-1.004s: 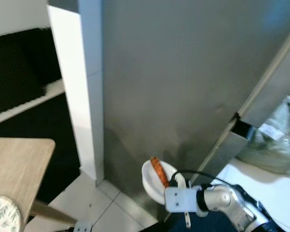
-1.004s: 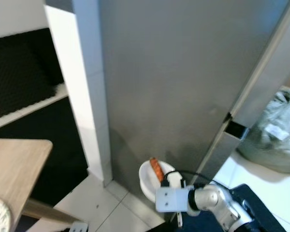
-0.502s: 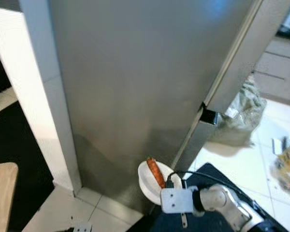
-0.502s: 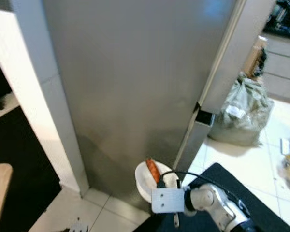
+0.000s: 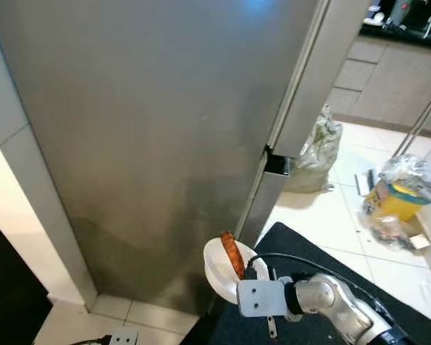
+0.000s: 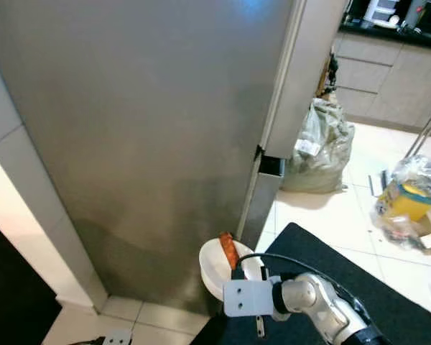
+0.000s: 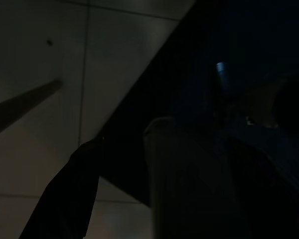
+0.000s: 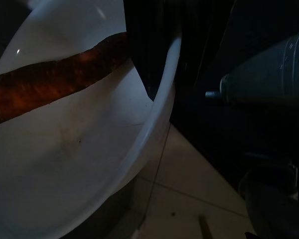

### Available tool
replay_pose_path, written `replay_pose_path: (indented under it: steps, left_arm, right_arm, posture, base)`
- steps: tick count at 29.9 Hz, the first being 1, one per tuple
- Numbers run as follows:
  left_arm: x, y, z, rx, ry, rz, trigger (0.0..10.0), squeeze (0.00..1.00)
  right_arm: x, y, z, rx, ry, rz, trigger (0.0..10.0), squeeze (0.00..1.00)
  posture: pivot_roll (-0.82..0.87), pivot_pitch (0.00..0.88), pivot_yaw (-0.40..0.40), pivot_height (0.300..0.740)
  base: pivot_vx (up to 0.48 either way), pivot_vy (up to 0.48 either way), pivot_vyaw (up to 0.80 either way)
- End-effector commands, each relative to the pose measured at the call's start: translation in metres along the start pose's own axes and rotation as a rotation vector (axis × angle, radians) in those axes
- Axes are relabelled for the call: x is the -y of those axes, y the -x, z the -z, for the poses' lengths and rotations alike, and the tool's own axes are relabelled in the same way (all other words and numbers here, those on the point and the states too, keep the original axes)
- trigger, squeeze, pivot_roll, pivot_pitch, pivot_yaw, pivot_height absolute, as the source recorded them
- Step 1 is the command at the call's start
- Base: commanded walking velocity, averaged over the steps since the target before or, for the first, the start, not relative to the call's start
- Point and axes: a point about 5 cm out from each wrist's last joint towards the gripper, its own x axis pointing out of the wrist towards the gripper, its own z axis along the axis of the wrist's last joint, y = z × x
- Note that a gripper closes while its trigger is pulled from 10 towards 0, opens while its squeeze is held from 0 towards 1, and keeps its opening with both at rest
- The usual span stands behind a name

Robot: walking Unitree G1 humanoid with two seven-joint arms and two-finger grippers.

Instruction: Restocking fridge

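While right gripper [image 5: 253,267] pinches white bowl [image 5: 219,267] rim, carrot [image 5: 232,253] inside | fridge door [image 5: 151,136] edge just beyond | open tiled floor [image 5: 330,215] far right

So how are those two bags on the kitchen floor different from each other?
The grey-green bag leans against the fridge and hides its contents. The clear plastic bag sits farther out on the tiles and shows something yellow inside. The grey-green bag looks bigger. Both are crumpled and rest on the floor.
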Motion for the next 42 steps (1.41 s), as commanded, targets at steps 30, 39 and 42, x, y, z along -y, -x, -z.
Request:
replay_pose_path:
  steps: [30, 39, 42]
  left_arm:
    - [0.004, 0.002, 0.015, -0.057, 0.005, 0.017, 10.0, 0.0]
    - [0.005, 0.002, 0.015, -0.058, 0.007, 0.018, 10.0, 0.0]
    - [0.005, 0.002, 0.016, -0.059, 0.008, 0.019, 10.0, 0.0]
  right_arm:
    - [-0.035, 0.03, -0.003, -0.087, 0.029, -0.376, 10.0, 0.0]
    - [-0.032, 0.048, 0.017, -0.278, 0.005, -0.381, 10.0, 0.0]
    - [-0.031, 0.05, 0.021, -0.305, 0.007, -0.38, 10.0, 0.0]
  posture:
    - [-0.11, 0.063, -0.054, 0.74]
    - [-0.12, 0.065, -0.059, 0.74]
    - [-0.12, 0.065, -0.059, 0.74]
  base:
    - [0.0, -0.22, 0.0]
    - [0.0, 0.0, 0.0]
    - [0.0, 0.0, 0.0]
